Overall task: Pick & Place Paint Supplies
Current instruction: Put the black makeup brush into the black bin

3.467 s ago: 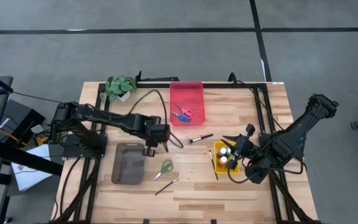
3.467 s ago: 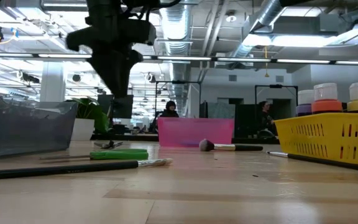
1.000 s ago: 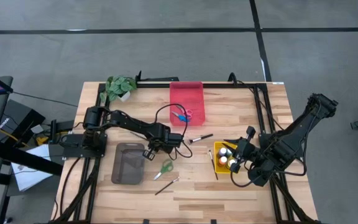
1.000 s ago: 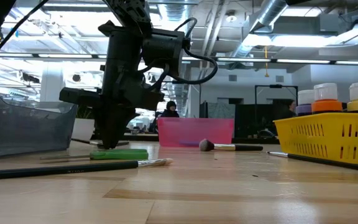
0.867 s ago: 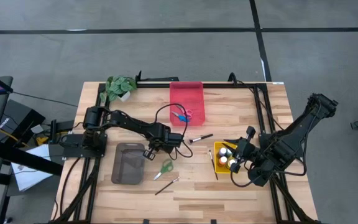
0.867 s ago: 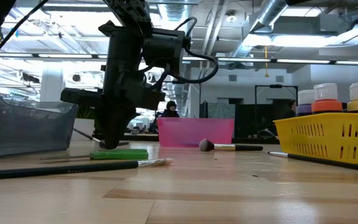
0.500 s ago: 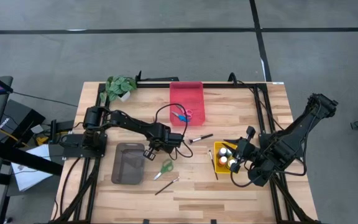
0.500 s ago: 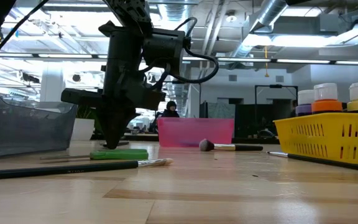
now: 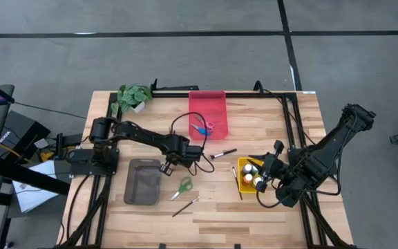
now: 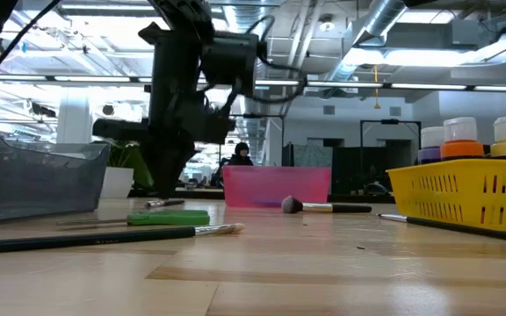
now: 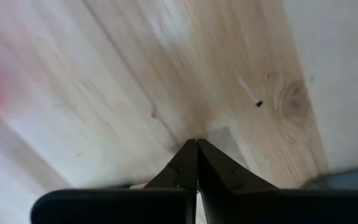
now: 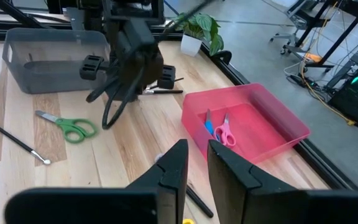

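From above, the left end effector (image 9: 174,163) sits over the tabletop (image 9: 268,218) just beside the grey tray (image 9: 131,196), with the green scissors (image 9: 184,186) and a long brush (image 9: 185,205) lying loose nearby. The risk I see is an empty or half-made pinch: a brush handle is thin and lies flat, so the tips could close over it or catch only one end. It would then swing or drop short of a tray. The right arm waits by the yellow tray (image 9: 241,164), where the paint bottles (image 9: 252,176) already stand.

At table height, the left arm hangs just clear of the wood, and a short dark brush (image 10: 165,203) shows low beside it (whether it touches the tips I cannot tell). A sideways sweep from here could also knock the green scissors.

The left wrist view shows its fingers (image 11: 180,173) pressed fully together over bare wood, with nothing visible between them.

In the right wrist view, the right end effector (image 12: 196,152) stands with a narrow gap and holds nothing. Beyond it, the short brush lies right at the left arm's tips, and pink and blue scissors rest in the red tray (image 12: 291,134).
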Tool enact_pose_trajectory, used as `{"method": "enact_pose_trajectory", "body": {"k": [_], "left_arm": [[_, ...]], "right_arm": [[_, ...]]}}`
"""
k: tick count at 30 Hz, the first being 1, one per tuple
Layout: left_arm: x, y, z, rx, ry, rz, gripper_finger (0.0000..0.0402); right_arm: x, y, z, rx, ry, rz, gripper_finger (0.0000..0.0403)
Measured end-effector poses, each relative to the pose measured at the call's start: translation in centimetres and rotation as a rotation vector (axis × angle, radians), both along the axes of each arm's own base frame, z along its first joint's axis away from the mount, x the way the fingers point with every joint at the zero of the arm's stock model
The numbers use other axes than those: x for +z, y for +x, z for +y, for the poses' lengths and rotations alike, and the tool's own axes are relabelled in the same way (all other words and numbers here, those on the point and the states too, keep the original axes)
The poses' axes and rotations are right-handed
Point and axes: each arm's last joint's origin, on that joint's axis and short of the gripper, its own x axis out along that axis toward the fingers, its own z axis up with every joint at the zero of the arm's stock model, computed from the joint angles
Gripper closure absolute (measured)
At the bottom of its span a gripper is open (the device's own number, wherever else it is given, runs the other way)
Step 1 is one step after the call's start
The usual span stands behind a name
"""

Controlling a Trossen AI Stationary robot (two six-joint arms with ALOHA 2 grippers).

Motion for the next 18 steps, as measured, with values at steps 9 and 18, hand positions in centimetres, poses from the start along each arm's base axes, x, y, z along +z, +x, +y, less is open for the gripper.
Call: {"method": "enact_pose_trajectory", "body": {"k": [9, 18], "left_arm": [[5.4, -1.3, -0.1, 0.034, -0.018, -0.170, 0.0401], [11.1, -4.4, -2.6, 0.117, -0.133, -0.346, 0.0401]], "right_arm": [[0.0, 0.0, 0.0, 0.000, 0.000, 0.000, 0.0346], [0.0, 0.0, 0.0, -0.003, -0.001, 0.000, 0.0346]]}}
